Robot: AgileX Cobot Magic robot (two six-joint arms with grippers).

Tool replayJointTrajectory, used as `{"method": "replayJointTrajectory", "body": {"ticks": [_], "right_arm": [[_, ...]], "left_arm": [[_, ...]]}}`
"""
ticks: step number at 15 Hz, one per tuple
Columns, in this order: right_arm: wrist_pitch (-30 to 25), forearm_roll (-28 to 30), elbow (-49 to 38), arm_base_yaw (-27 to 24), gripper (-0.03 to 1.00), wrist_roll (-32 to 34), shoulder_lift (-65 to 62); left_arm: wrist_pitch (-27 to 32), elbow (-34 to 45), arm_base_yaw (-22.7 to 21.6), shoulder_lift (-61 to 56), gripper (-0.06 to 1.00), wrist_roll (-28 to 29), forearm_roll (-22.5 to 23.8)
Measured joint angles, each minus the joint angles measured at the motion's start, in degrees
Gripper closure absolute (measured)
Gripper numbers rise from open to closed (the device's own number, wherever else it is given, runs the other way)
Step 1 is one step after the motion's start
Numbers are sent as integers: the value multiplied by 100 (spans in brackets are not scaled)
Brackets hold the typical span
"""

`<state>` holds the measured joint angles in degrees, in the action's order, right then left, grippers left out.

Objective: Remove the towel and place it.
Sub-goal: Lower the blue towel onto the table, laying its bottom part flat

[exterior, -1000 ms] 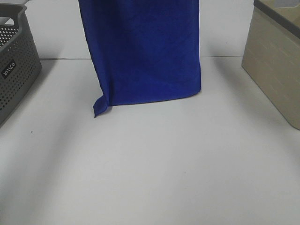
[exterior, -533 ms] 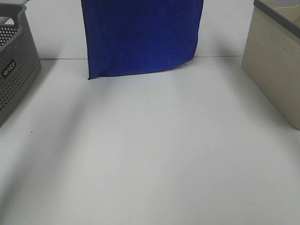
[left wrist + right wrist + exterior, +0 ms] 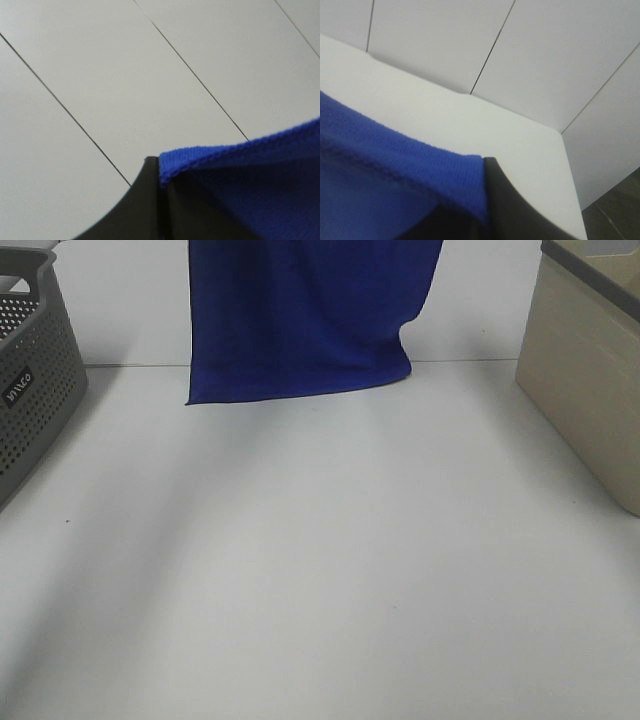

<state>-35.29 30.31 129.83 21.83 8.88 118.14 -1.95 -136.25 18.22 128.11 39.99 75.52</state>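
The high view is bright, even and slightly washed out: the white bench (image 3: 330, 570) is close to overexposed. Two broad, soft-edged shadows spread over it from under the towel (image 3: 300, 320), a darker one toward 7 o'clock and a fainter one toward 4 o'clock, so the light seems to fall from overhead near 12 o'clock. The towel shows as flat, saturated blue with faint grain. Both wrist views are soft. The left gripper (image 3: 160, 200) and the right gripper (image 3: 487, 220) are black, blurred masses without detail, and the towel's weave is sharper in the left wrist view.
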Motion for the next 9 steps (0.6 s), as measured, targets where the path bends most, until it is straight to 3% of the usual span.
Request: {"method": "replayJointTrajectory", "body": {"ticks": [3,4,7,9], "right_arm": [[-498,-1031,0,17,95,-951,-166],[-527,-1123,0,23,95,-1049,-189],[-877,-1364,6,63,95,-1180,-218],[-1123,-1375,6,57,95,-1180,-223]], "left_arm": [[1524,138,235,-229,94,281,-498],[2332,138,338,-321,94,-97,-1106],[4062,138,390,-539,94,-2429,-4039],[4968,0,350,-613,94,-3363,-5139]]}}
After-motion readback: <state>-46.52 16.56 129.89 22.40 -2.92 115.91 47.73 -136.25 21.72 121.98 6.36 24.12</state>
